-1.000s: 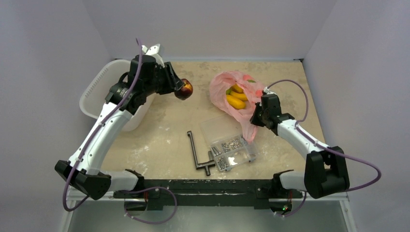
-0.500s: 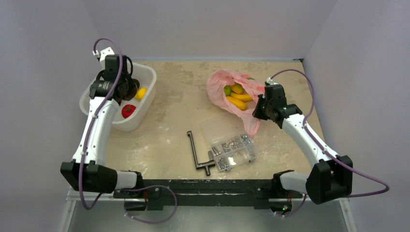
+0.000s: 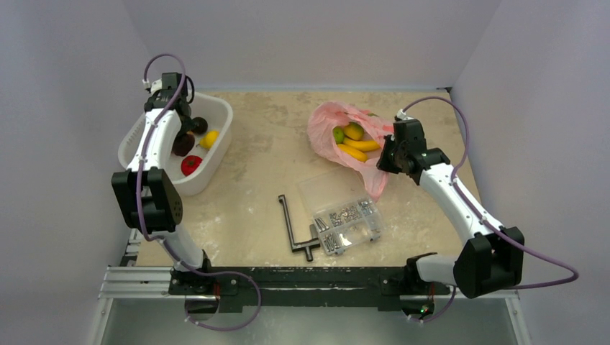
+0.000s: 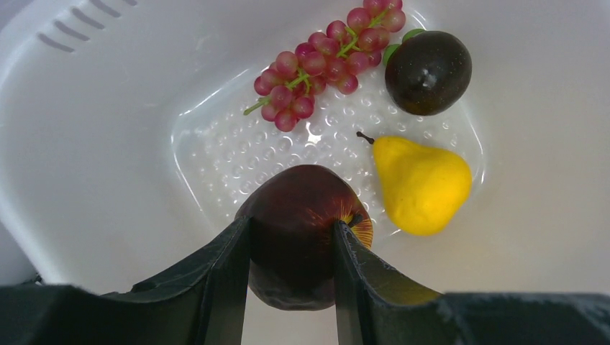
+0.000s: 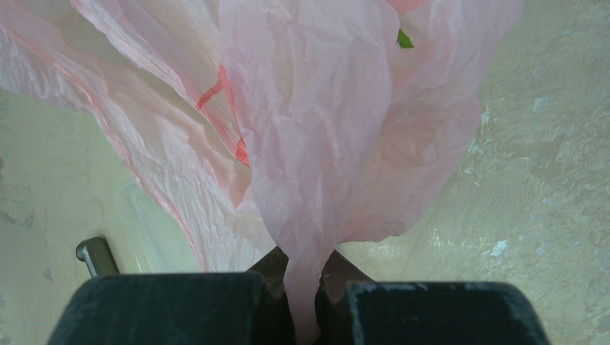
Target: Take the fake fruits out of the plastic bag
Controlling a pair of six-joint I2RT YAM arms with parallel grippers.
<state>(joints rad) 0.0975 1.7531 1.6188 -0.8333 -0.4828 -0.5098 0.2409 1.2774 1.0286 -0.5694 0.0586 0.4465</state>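
Beige tabletop [image 3: 266, 165], far-left corner: left gripper [image 4: 291, 233] clamps dark-red plastic apple [image 4: 302, 205] over white plastic basket [image 4: 108, 144]. Right gripper [image 5: 303, 272] pinches crinkly pink plastic bag [image 5: 345, 129] far-right, yellow bananas [image 3: 354, 148] inside. Risk: film slips, mouth collapses.

Mottled beige table [image 3: 266, 162], white basket [image 3: 203, 180] set at far left, pink plastic bag [image 3: 320, 133] laid far right, clear compartment box [image 3: 345, 215] and black tool [image 3: 293, 226] placed near centre.
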